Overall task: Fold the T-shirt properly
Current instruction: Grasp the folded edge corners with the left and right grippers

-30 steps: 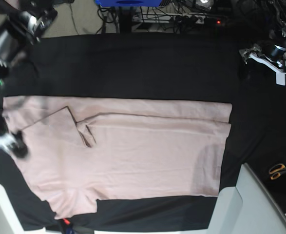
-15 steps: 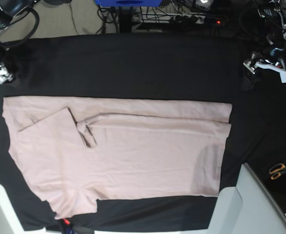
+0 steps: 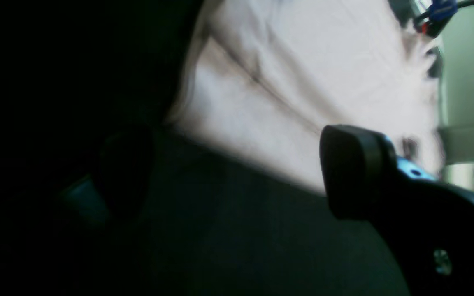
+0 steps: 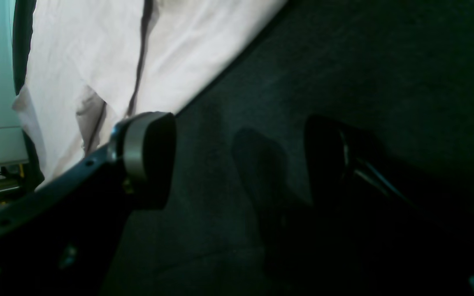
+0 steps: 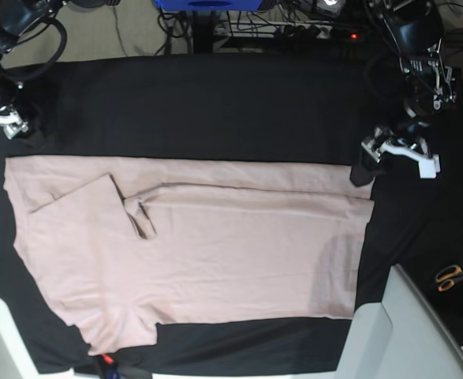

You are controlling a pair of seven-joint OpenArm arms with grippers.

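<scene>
The left hand (image 5: 371, 162) is wide open and empty, right at the far corner of the T-shirt (image 5: 215, 253). The right hand (image 5: 2, 126) is open too, just past the other end. The shirt lies flat on the black counter (image 5: 215, 103). I think both should pinch only the top edge, together.

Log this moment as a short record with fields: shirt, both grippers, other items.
shirt: T-shirt flat on the black cloth, one long edge and a sleeve folded in
left gripper: left gripper open, over the shirt's far hem corner, holding nothing
right gripper: right gripper open, over black cloth beside the shirt, holding nothing
other: scissors at the table edge
</scene>
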